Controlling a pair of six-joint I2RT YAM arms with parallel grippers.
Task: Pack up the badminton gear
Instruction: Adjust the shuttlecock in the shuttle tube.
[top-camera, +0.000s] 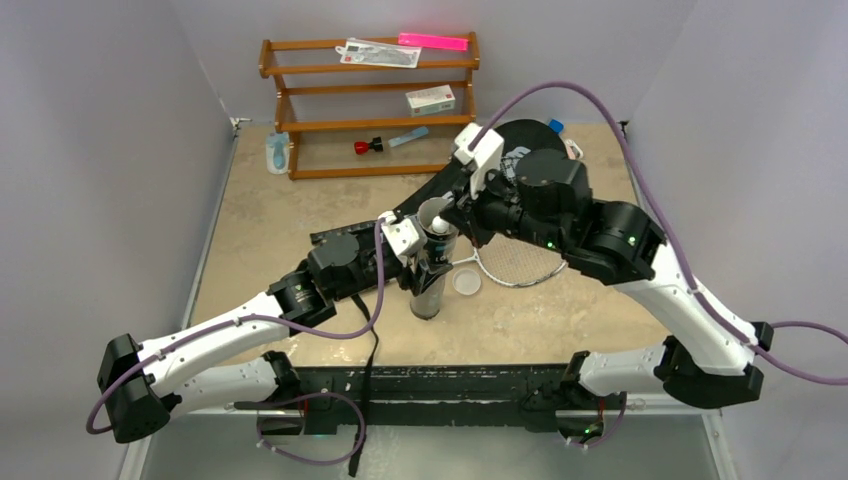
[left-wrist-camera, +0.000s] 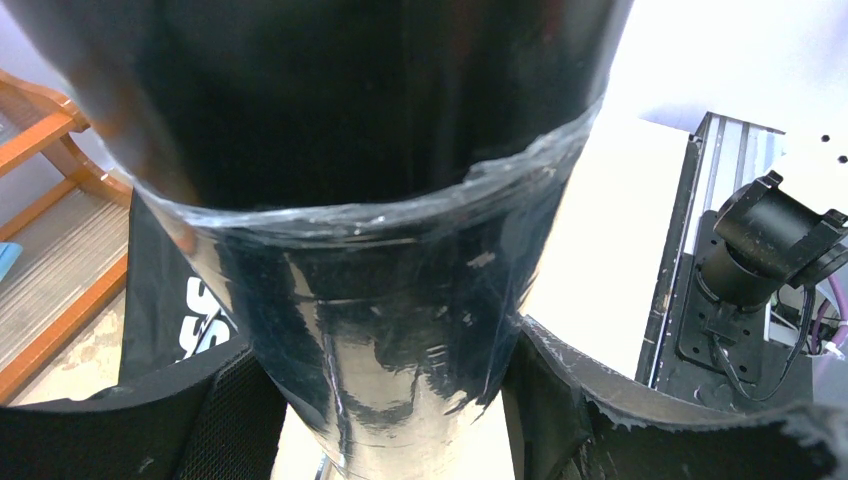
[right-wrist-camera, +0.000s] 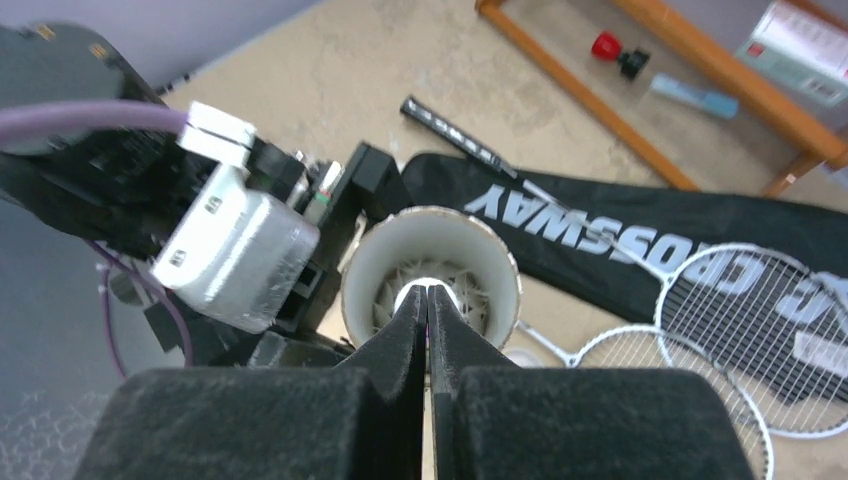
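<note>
The left tool (top-camera: 415, 262) clamps the dark tube (top-camera: 431, 290) upright at the centre of the counter (top-camera: 290, 210), while the right tool (right-wrist-camera: 427, 296), its fingers pressed nearly together, hangs over the open mouth, where a white shuttlecock (right-wrist-camera: 468, 292) sits inside. One racket lies partly across the CROSSWAY bag (right-wrist-camera: 600, 215) close by, another on the counter beside it.
</note>
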